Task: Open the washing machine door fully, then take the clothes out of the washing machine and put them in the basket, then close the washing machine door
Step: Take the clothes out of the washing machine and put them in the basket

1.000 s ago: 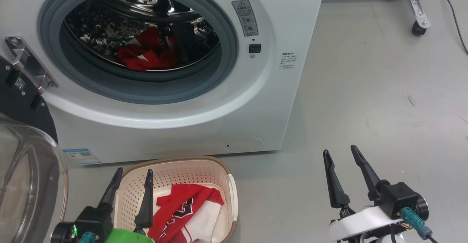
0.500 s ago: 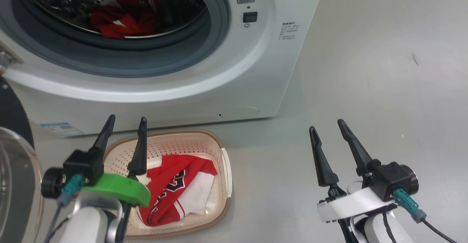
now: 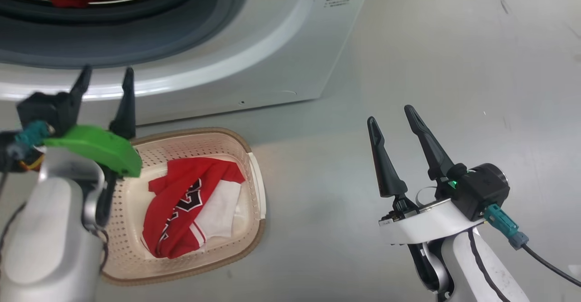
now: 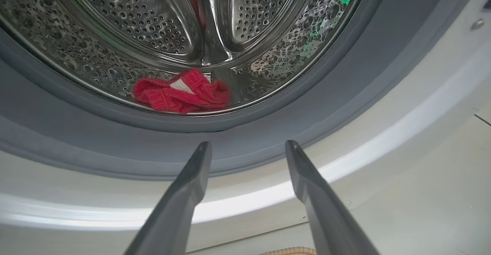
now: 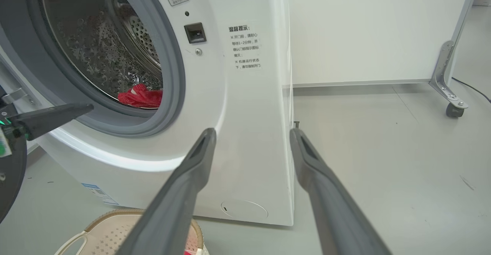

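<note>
The white washing machine (image 3: 272, 61) stands with its round opening uncovered. Red clothes (image 4: 180, 96) lie at the bottom of the steel drum (image 4: 134, 21); they show again as red clothes (image 5: 140, 96) behind the grey gasket. The door's black rim (image 5: 9, 178) hangs at the far left, below its hinge. On the floor before the machine sits the cream basket (image 3: 256, 179) with a red and white garment (image 3: 181, 202) inside. My left gripper (image 3: 107, 69) is open and empty above the basket's left end, pointing at the drum (image 4: 248, 143). My right gripper (image 3: 389, 113) is open and empty over bare floor.
Grey floor stretches to the right of the machine. A white panel (image 5: 364, 28) stands behind, with a metal leg and caster (image 5: 454, 111) and a dark cable (image 5: 472, 90) at the far right.
The head camera has tilted down, so the machine slid up the picture. My left gripper has lowered and moved forward from the basket toward the machine's opening. Both grippers stay open.
</note>
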### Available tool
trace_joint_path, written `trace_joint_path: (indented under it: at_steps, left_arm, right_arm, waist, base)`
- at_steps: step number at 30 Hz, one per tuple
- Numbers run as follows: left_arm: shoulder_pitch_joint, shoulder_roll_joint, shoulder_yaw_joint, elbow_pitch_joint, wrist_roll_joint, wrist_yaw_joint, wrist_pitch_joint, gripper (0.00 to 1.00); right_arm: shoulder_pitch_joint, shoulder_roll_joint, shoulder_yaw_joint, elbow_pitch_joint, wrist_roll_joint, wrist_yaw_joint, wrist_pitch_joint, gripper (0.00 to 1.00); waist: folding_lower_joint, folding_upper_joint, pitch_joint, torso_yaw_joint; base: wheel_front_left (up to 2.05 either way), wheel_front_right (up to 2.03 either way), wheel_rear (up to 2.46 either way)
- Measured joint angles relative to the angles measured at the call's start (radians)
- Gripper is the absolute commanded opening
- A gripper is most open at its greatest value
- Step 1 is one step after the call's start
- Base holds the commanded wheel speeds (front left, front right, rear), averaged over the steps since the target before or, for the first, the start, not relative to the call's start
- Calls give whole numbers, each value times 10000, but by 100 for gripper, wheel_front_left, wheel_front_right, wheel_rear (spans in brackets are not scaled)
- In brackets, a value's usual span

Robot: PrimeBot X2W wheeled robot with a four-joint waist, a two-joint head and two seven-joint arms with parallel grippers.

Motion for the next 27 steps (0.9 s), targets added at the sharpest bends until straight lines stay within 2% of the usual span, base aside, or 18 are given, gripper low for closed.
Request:
trace_joint_path:
  at_steps: [13, 27]
  left_arm:
    - [-2511, 1338, 226, 1085, -215, -393, 1873, 100]
    - [-4883, 2594, 336, 1553, -140, -531, 3411, 100]
  right_arm:
    - [-534, -8, 382, -42, 564, -276, 0, 100]
    - [-977, -6, 811, -155, 995, -449, 0, 100]
  waist:
    - [0, 0, 1066, -980]
    - [0, 0, 1813, -1724]
  base:
    - [0, 0, 0]
    - [0, 0, 0]
